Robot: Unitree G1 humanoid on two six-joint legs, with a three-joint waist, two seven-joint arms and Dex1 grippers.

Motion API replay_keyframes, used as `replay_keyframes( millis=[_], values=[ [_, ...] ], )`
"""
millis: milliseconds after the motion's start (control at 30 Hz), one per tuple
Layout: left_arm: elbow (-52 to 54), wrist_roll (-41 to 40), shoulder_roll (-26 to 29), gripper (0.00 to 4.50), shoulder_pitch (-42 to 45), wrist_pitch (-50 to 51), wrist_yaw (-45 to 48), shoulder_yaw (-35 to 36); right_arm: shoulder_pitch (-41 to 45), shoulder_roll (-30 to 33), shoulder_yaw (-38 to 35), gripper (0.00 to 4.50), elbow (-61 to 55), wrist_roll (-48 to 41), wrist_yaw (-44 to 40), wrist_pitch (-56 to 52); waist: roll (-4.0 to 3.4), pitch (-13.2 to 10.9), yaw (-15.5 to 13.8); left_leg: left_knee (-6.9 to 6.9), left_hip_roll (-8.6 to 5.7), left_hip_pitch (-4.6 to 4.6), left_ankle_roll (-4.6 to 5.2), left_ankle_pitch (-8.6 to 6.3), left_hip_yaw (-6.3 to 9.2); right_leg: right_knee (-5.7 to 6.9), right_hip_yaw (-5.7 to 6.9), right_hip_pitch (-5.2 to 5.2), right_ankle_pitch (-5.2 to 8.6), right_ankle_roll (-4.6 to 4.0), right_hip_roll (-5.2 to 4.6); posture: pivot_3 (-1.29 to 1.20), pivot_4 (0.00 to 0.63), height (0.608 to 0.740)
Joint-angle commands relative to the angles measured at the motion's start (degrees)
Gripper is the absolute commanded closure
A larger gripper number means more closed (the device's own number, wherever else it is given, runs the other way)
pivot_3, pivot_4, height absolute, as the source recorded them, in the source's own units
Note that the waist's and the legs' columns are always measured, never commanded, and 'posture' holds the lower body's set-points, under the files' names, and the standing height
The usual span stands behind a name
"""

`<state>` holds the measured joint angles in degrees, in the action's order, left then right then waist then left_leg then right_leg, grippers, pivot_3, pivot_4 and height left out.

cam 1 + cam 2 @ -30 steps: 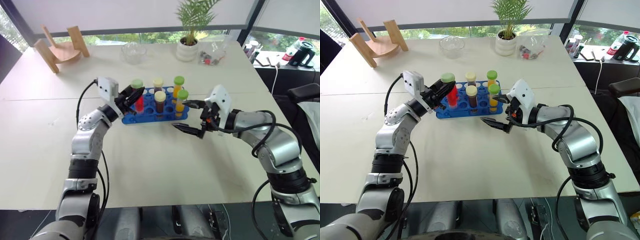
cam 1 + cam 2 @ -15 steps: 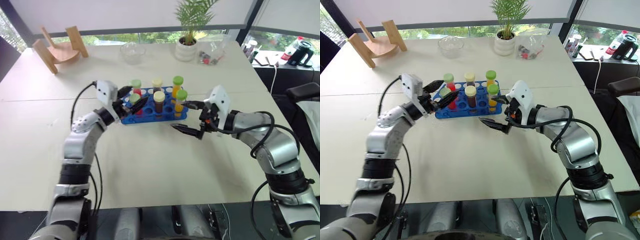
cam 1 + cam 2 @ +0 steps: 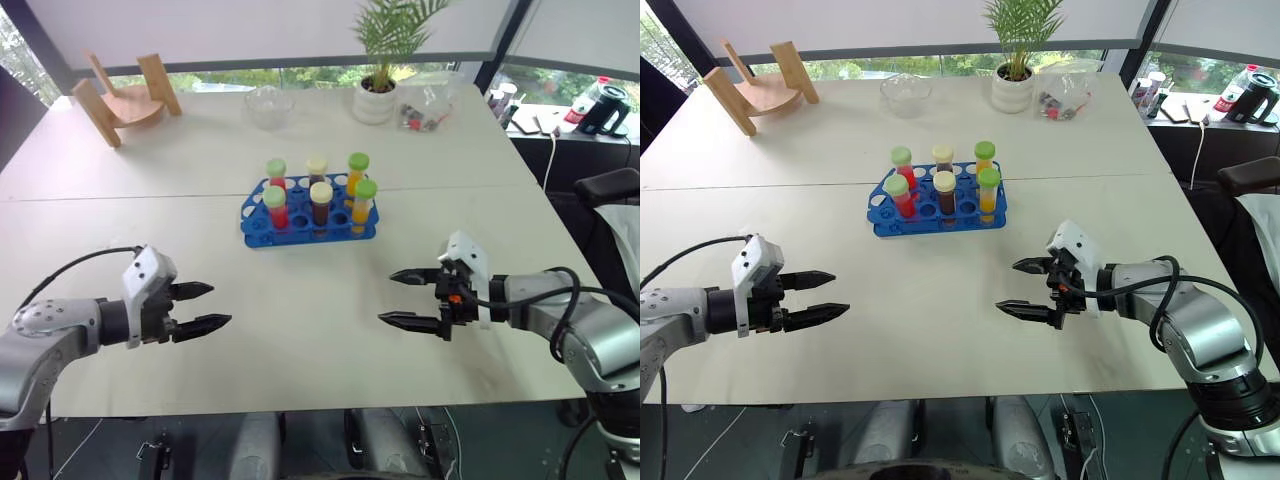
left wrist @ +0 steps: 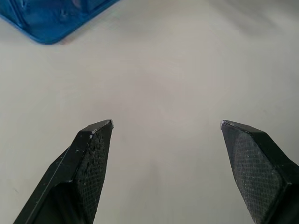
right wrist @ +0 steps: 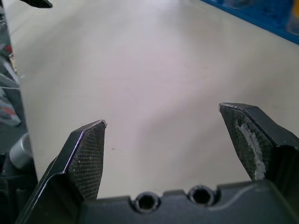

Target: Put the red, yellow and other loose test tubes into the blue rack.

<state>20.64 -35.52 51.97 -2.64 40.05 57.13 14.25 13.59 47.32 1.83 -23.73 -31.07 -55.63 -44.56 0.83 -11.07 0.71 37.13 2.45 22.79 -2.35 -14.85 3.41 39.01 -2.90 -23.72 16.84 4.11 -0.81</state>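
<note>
From head height we look forward and down over the surface (image 3: 300, 330) through two side-by-side eyes; both take in the rack (image 3: 308, 212) mid-surface, the left hand (image 3: 205, 307) and the right hand (image 3: 402, 298). Each wrist camera sits low and close to the surface, looking out between its own fingers; both catch an edge of the rack at their far reach.
</note>
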Motion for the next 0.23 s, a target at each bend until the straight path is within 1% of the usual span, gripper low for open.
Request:
replay_keyframes(
  millis=[33, 67, 233],
  values=[
    [-0.32, -0.67, -0.94, 0.72, 0.34, -0.58, -0.38, 0.94, 0.73, -0.14, 0.33, 0.18, -1.45, -0.23, -0.15, 0.86, 0.0, 0.0, 0.1, -0.02, 0.0, -0.2, 0.0, 0.0, -0.05, -0.05, -0.03, 0.19, 0.01, 0.0, -0.01, 0.0, 0.15, 0.74],
    [-0.49, -0.69, -1.19, 0.72, 0.42, -0.61, -0.45, 0.9, 0.79, -0.18, 0.56, 0.18, -1.39, -0.15, -0.18, 0.87, 0.0, 0.0, 0.12, -0.05, 0.0, -0.32, 0.0, -0.01, -0.06, -0.1, -0.04, 0.3, 0.03, -0.01, 0.0, 0.0, 0.15, 0.74],
    [0.42, -1.42, -2.81, 0.72, 1.03, 0.18, -1.33, 0.24, 0.77, -0.33, 1.55, 0.18, -0.96, 0.59, -0.15, 1.58, 0.0, 0.0, 0.13, -0.15, 0.08, -0.33, 0.08, -0.05, -0.04, -0.14, -0.03, 0.3, -0.01, 0.08, 0.07, 0.0, 0.15, 0.74]
  ],
)
